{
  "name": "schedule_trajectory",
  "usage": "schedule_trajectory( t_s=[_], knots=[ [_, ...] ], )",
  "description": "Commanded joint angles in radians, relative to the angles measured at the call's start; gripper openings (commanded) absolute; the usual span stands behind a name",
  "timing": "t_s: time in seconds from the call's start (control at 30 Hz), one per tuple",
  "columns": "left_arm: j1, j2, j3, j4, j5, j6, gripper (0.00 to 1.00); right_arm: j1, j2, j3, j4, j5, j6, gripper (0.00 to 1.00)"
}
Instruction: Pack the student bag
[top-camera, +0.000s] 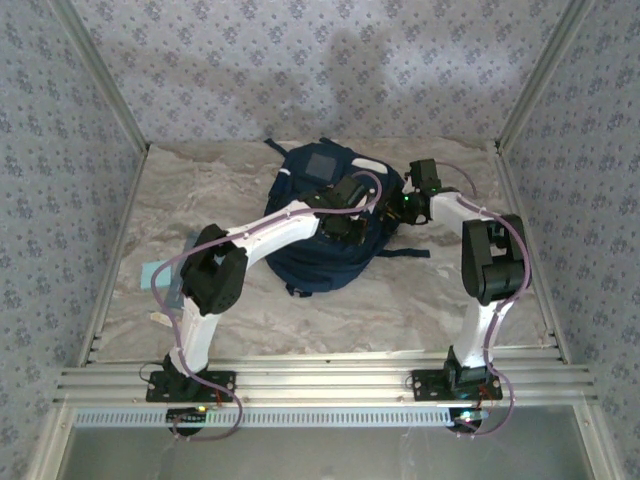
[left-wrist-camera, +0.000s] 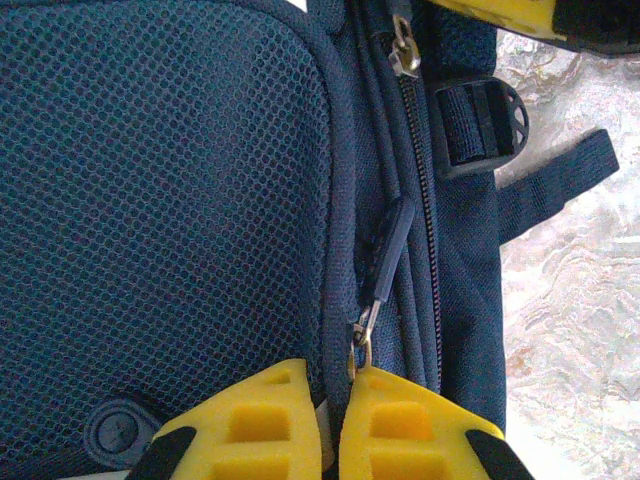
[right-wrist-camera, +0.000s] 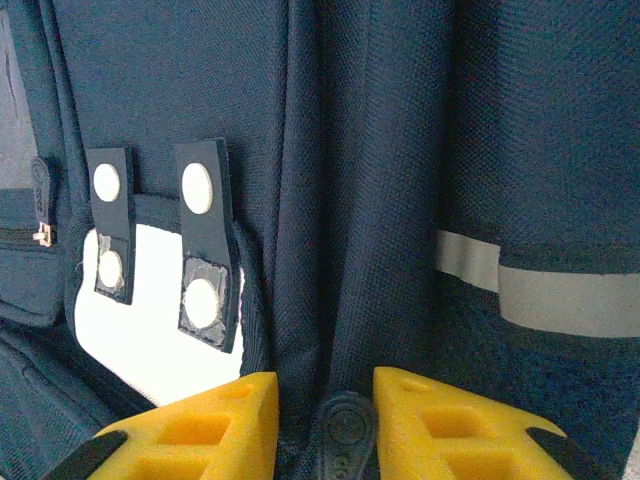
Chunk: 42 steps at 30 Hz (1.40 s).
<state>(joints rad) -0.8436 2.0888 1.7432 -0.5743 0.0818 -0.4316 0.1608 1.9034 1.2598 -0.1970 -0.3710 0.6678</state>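
**Navy bag under two arms**

Top view — the student bag (top-camera: 310, 268) lies at the far middle of the marbled table (top-camera: 210, 190), both arms reaching onto it. Left wrist: my left gripper (left-wrist-camera: 335, 388) is clenched on the bag's fabric edge, by the metal end of a zip pull (left-wrist-camera: 388, 260), beside the mesh pocket (left-wrist-camera: 160, 200). Right wrist: my right gripper (right-wrist-camera: 325, 380) flanks a round rubber zip tab (right-wrist-camera: 345, 432) below the white-dotted flaps (right-wrist-camera: 205, 240); I cannot tell whether it grips — a grey stripe (right-wrist-camera: 540, 290) runs to the right.
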Motion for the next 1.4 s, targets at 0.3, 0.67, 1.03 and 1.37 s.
schedule_trajectory(
  t_s=[0.3, 0.67, 1.03, 1.37],
  knots=[
    [0.014, -0.040, 0.034, 0.124, 0.069, -0.062, 0.00, 0.030, -0.124, -0.059, -0.038, 0.043, -0.008, 0.00],
    [0.040, 0.012, 0.091, 0.169, 0.058, -0.123, 0.00, 0.099, -0.320, -0.257, -0.056, 0.049, -0.021, 0.00],
    [0.048, 0.056, 0.151, 0.186, 0.099, -0.156, 0.00, 0.213, -0.460, -0.413, 0.001, 0.047, 0.087, 0.00],
    [0.053, 0.032, 0.145, 0.174, 0.112, -0.144, 0.00, 0.119, -0.523, -0.379, -0.115, 0.077, -0.010, 0.02]
  ],
)
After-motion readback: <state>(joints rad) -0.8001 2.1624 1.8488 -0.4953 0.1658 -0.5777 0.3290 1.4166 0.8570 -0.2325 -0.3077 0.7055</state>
